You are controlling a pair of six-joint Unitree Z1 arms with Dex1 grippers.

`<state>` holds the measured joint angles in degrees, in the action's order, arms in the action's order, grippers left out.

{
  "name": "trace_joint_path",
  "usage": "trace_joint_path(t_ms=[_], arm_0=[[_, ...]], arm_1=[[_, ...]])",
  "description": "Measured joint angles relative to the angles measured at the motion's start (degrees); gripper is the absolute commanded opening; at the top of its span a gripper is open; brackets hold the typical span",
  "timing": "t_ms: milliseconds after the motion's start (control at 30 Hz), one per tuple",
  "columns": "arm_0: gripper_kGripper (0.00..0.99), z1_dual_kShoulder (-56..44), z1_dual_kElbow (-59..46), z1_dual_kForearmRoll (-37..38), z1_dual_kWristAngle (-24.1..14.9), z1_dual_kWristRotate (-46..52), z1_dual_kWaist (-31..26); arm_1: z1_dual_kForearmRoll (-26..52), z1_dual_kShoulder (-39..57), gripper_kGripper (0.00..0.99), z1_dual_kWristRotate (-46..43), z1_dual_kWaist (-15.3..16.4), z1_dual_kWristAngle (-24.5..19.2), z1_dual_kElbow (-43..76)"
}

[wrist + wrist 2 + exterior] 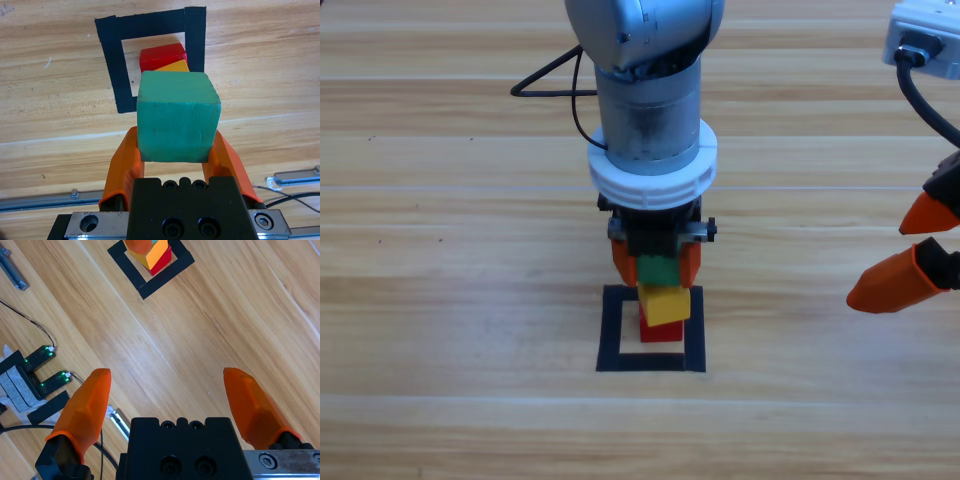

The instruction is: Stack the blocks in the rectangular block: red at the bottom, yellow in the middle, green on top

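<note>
Wooden table is seen from above, with the left arm brought down from the far edge at the middle. Right gripper is parked at the right edge, jaws spread wide, nothing between them. Tape square, the rectangular block, is laid on the table near the middle. Left gripper is pinched on the green cube, one jaw on each side face, held just above and slightly behind the stack. Yellow cube is seated on the red cube, inside the tape outline, toward its right side. Yellow appears twisted a little relative to red, so the top face offered is skewed.

Risks, as judged: green is not yet centred over yellow; if released here it would likely catch the far edge and tip off. If lowered too hard or off-axis, yellow could be pushed off red and the stack toppled out of the square. Jaw tips could also clip yellow when opened
</note>
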<state>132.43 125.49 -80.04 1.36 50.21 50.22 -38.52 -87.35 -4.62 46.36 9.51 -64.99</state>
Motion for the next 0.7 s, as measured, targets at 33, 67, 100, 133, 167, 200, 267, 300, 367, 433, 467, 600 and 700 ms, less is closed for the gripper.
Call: trace_joint_path(t_ms=[33,67,100,133,167,200,267,300,367,433,467,600,700], arm_0=[[0.081,0.0,0.0,0.0,0.0,0.3,0.0],[0.081,0.0,0.0,0.0,0.0,0.7,0.0],[0.081,0.0,0.0,-0.1,0.0,1.2,0.0],[0.081,0.0,0.0,-0.2,0.0,1.5,0.0],[0.081,0.0,0.0,-0.2,0.0,1.7,0.0],[0.081,0.0,0.0,-0.2,0.0,1.7,0.0],[0.081,0.0,0.0,-0.2,0.0,1.8,0.0],[0.081,0.0,0.0,-0.2,0.0,1.8,0.0],[0.081,0.0,0.0,-0.2,0.0,1.8,0.0],[0.081,0.0,0.0,-0.2,0.0,1.8,0.0],[0.081,0.0,0.0,-0.2,0.0,1.8,0.0],[0.081,0.0,0.0,-0.2,0.0,2.0,0.0],[0.083,0.0,0.0,-0.2,0.0,2.1,0.0]], arm_1=[[0.0,0.0,0.99,0.0,0.0,0.0,0.0],[0.0,0.0,0.99,-0.1,0.0,0.0,0.0],[0.0,0.0,0.99,-0.1,0.0,0.0,0.0],[0.0,0.0,0.99,-0.1,0.0,0.0,0.0],[0.0,0.0,0.99,-0.1,0.0,0.0,0.0],[0.0,0.0,0.99,-0.1,0.0,0.0,0.0],[0.0,0.0,0.99,-0.1,0.0,0.0,0.0],[0.0,0.0,0.99,-0.1,0.0,0.0,0.0],[0.0,0.0,0.99,-0.1,0.0,0.0,0.0],[0.0,0.0,0.99,-0.1,0.0,0.0,0.0],[0.0,0.0,0.99,-0.1,0.0,0.0,0.0],[0.0,0.0,0.99,-0.1,0.0,0.0,0.1],[0.0,0.0,0.99,-0.1,0.0,0.0,0.1]])
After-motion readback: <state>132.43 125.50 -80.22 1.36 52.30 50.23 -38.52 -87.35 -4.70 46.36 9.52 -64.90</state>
